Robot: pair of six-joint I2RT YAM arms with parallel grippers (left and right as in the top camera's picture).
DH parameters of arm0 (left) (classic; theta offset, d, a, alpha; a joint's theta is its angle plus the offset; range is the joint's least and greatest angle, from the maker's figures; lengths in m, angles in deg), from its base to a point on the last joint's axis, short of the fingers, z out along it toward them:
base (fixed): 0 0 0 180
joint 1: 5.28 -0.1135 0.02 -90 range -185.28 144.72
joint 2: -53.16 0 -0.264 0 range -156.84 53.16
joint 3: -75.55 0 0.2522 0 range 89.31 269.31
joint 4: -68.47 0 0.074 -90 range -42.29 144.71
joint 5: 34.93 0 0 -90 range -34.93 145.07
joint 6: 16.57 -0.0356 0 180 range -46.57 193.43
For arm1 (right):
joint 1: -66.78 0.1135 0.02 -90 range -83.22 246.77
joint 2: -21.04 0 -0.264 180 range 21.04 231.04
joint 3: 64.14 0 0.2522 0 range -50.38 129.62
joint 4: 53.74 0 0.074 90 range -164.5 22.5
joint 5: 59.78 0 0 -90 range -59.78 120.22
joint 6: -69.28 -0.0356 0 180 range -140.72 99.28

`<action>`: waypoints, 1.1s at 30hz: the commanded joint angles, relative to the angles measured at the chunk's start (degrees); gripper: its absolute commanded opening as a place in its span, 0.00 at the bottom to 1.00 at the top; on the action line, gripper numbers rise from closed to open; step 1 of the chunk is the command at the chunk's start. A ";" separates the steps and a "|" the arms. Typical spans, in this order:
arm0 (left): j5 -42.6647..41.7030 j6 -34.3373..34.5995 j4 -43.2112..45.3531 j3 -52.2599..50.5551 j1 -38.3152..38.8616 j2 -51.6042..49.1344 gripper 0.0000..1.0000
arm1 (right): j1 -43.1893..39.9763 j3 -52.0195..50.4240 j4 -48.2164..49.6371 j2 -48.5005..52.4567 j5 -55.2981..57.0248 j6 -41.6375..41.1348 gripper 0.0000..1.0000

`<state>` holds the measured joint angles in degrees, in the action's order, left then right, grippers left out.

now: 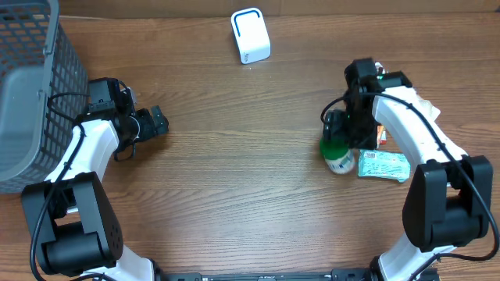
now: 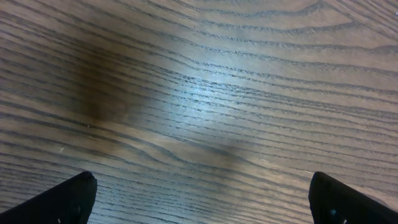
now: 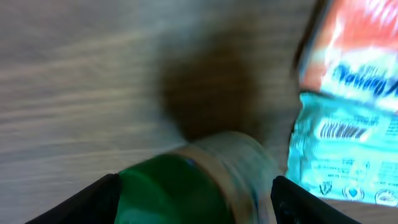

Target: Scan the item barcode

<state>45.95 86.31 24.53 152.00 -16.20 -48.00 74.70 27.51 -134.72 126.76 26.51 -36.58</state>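
Left pincer (image 2: 202, 179) wide open, empty, above worktop (image 2: 199, 93). Right pincer (image 3: 196, 183) straddles green-capped bottle (image 3: 180, 186); cannot tell if gripped. Teal packet (image 3: 339, 155) just beside it.

Under me spreads a brown wooden table (image 1: 250, 195) with a long, wavy grain that runs mostly side to side across the top. Along its far edge I see a narrow pale beige strip (image 1: 351, 6); whether that is wall or floor I cannot tell. Light falls from above and leaves a soft whitish sheen (image 2: 205, 93) on the boards close below my left side, with a darker brown patch (image 2: 99, 93) just beside it. On my right the same wood looks greyer and blurred, and a dim shadow (image 3: 205, 93) lies across it.
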 commanded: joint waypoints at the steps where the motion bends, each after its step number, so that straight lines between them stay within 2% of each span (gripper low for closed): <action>1: 0.74 -1.11 0.20 0.79 -0.31 -0.35 1.00 | 0.17 -0.74 0.22 0.48 1.05 0.90 0.77; 10: 0.74 -1.11 0.20 0.79 -0.31 -0.35 1.00 | 0.17 -0.57 0.11 0.48 1.01 0.87 0.72; 15: 0.76 -1.11 0.20 0.79 -0.31 -0.35 1.00 | 0.17 2.69 -2.56 0.22 -0.81 0.85 0.62; 22: 0.76 -1.11 0.20 0.79 -0.31 -0.35 1.00 | 0.48 5.49 -6.08 -3.52 -4.63 0.63 0.63; 24: 0.76 -1.11 0.20 0.79 -0.31 -0.35 1.00 | 0.48 5.46 -7.08 -3.61 -4.59 0.61 0.67; 33: 0.76 -1.11 0.20 0.79 -0.31 -0.35 1.00 | 0.83 1.60 -6.95 -3.58 -8.55 0.90 0.67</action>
<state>45.95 86.31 24.53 152.00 -16.20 -48.00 74.81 30.75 -141.78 124.92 21.13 -35.73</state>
